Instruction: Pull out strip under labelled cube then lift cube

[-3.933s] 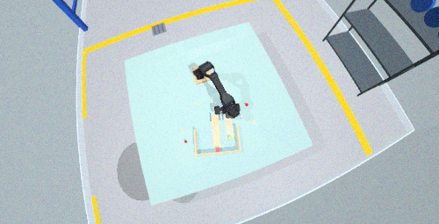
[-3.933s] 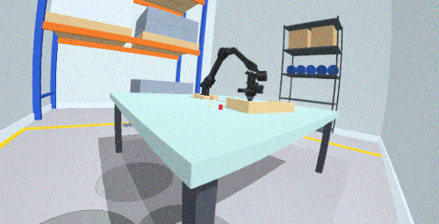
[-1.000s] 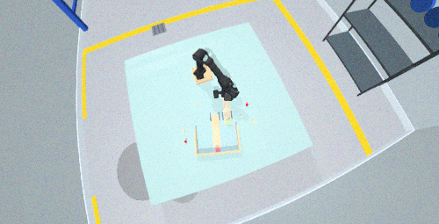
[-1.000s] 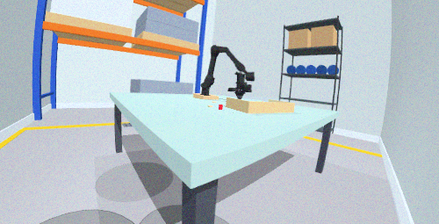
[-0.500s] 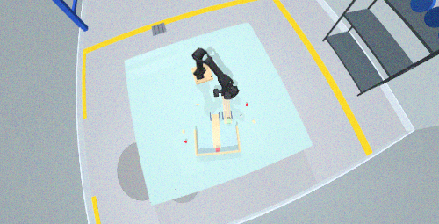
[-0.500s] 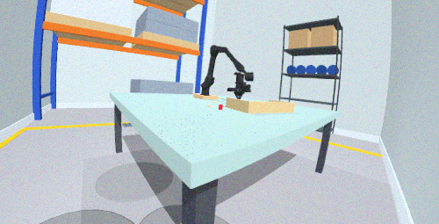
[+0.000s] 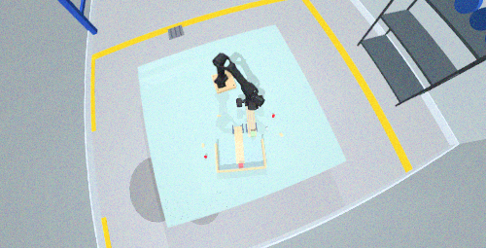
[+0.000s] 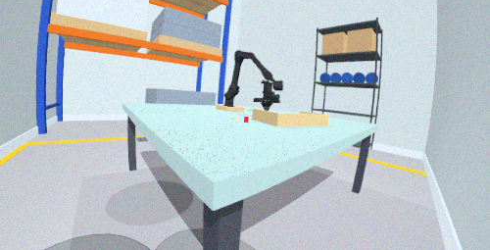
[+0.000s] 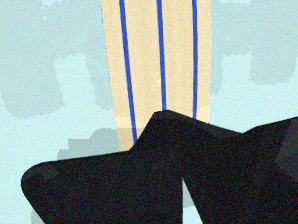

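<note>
The black pincer (image 9: 182, 192) is closed to its narrowest, its tips pressed onto the near end of a flat tan strip with three blue lengthwise lines (image 9: 160, 36) that lies on the pale blue worktop (image 7: 180, 120); a strip this thin may be pinched between them, but the wrist view does not settle it. In the top view this strip (image 7: 251, 118) reaches from under the pincer (image 7: 251, 105) towards a shallow tan wooden tray (image 7: 265, 155), with a small green-topped cube (image 7: 253, 132) at its far end beside the tray's edge. A second plain tan strip (image 7: 239, 145) lies inside the tray with a small red cube (image 7: 240, 165) at its far end.
</note>
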Robot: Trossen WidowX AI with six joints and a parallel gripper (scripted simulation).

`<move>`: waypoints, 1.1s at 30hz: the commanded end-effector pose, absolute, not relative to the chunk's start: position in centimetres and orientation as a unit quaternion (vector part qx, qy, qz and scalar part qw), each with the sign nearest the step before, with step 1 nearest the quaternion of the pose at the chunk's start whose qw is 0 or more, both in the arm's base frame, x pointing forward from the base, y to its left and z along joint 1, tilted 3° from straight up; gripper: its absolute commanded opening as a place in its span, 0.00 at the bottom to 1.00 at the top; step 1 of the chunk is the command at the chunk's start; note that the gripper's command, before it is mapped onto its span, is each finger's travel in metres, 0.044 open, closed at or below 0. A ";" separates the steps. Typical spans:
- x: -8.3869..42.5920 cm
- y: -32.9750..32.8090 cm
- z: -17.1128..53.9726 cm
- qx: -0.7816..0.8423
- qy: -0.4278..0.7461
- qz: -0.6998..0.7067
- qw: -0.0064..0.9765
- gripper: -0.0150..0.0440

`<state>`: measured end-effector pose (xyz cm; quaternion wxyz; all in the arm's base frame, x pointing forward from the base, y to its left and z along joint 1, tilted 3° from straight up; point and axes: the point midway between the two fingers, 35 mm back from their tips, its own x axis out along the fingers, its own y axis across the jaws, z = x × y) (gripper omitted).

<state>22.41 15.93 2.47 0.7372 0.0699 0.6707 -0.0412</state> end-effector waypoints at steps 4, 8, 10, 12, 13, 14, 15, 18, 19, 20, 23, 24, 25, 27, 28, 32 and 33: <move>22.4 16.0 3.4 0.069 0.673 -0.042 0.735 0.25; 22.2 15.9 6.7 0.066 0.682 -0.044 0.727 0.25; 22.2 15.9 6.7 0.066 0.682 -0.044 0.727 0.25; 22.5 15.8 6.7 0.063 0.682 -0.042 0.728 0.30; 23.3 15.7 6.7 0.054 0.682 -0.033 0.729 0.34; 24.0 15.6 6.9 0.048 0.682 -0.028 0.729 0.39; 24.4 15.6 7.0 0.044 0.682 -0.024 0.730 0.43; 25.5 15.4 7.3 0.042 0.682 -0.023 0.730 0.57; 26.0 15.3 7.4 0.042 0.682 -0.023 0.730 0.61; 26.4 15.2 7.5 0.042 0.681 -0.023 0.730 0.65; 27.6 15.0 7.9 0.042 0.681 -0.023 0.731 0.79; 28.1 14.9 8.0 0.042 0.681 -0.023 0.731 0.83; 28.5 14.8 8.1 0.042 0.681 -0.023 0.731 0.88; 29.3 14.7 8.3 0.042 0.681 -0.023 0.731 0.97; 29.7 14.6 8.4 0.042 0.681 -0.023 0.731 1.00; 31.4 14.2 8.8 0.042 0.680 -0.023 0.732 1.00; 31.8 14.2 8.9 0.042 0.680 -0.023 0.732 1.00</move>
